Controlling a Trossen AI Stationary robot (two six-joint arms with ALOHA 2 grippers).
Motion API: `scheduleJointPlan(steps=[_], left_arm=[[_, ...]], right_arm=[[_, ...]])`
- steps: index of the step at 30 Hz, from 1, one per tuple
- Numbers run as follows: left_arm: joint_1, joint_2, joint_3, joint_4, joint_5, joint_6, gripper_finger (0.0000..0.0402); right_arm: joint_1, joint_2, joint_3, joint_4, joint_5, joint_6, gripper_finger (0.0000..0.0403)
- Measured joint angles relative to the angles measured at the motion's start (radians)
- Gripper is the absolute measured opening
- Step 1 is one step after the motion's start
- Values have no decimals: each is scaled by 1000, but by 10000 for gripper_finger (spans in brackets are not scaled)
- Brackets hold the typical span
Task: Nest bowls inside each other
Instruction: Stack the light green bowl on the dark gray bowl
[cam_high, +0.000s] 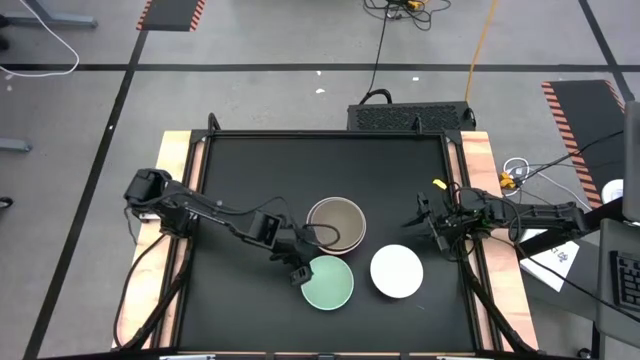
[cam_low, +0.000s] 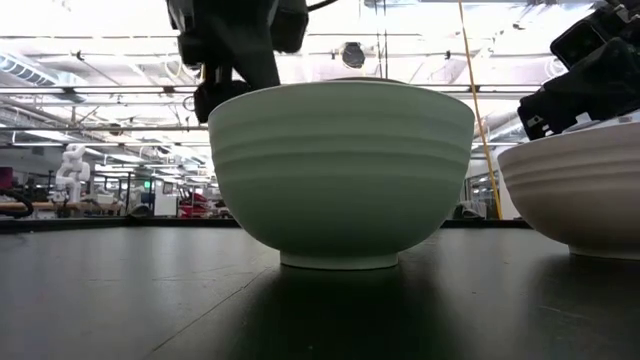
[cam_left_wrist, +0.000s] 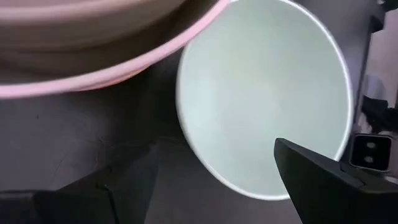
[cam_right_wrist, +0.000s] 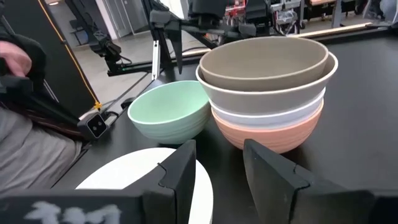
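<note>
A stack of bowls (cam_high: 335, 222) stands mid-table: salmon-orange at the bottom, then white, beige-grey, and dark grey-brown innermost (cam_right_wrist: 267, 93). The mint green bowl (cam_high: 328, 282) rests on its foot (cam_low: 340, 262) near the stack. A second white bowl (cam_high: 397, 271) stands to its right. My left gripper (cam_high: 298, 272) is open at the mint bowl's left rim (cam_left_wrist: 186, 134), one finger (cam_left_wrist: 311, 180) over the inside and one (cam_left_wrist: 124, 186) outside. My right gripper (cam_high: 415, 222) is open, level near the table's right edge, facing the bowls (cam_right_wrist: 219, 149).
The black table top (cam_high: 240, 170) has wooden side strips (cam_high: 175, 160). A dark box (cam_high: 410, 117) sits beyond the far edge. Cables and papers lie right of the table (cam_high: 550, 250). A person's hand and sleeve (cam_right_wrist: 18, 62) show beyond the table in the right wrist view.
</note>
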Motion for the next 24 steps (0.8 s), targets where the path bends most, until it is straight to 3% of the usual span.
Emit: scheduleJointPlan(steps=[24], left_arm=[[8,67,9,7,-8,-33,317]], right_arm=[[0,10,0,0,0,-10,125]])
